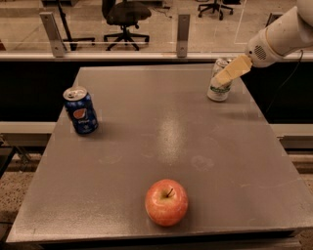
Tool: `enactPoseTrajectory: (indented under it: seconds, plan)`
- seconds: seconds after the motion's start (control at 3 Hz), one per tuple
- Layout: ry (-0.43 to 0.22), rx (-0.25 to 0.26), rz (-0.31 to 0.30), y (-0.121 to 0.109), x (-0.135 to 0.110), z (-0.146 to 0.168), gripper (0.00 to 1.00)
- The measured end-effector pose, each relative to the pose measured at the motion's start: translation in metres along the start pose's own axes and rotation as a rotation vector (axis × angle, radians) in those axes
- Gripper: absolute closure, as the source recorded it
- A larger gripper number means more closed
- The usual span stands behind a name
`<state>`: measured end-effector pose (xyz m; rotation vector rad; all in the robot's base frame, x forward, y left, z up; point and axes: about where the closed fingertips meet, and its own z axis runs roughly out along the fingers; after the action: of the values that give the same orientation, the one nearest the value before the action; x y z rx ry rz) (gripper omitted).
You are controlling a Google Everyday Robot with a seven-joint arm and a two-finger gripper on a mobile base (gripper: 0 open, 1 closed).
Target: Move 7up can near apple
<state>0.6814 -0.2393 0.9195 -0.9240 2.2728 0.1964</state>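
Note:
The 7up can [217,89], white and silver with green marks, stands upright at the far right of the grey table [161,141]. The gripper [229,73] reaches in from the upper right on a white arm, and its tan fingers lie across the can's upper part and hide part of it. The red-orange apple [166,202] sits near the table's front edge, a little right of centre, far from the can.
A dark blue Pepsi can [80,111] stands upright at the table's left side. A glass railing with metal posts [183,28] runs behind the table, with office chairs [125,14] beyond it.

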Motion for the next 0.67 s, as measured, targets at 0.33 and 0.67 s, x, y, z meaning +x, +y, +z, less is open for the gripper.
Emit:
enactPoseTrajectory:
  seconds: [0.33,0.67]
  plan:
    - [-0.007,-0.009,0.005,-0.0061,0.0012,0.0107,0.17]
    - [-0.014,-0.021,0.004,-0.0085,0.0024,0.017,0.39]
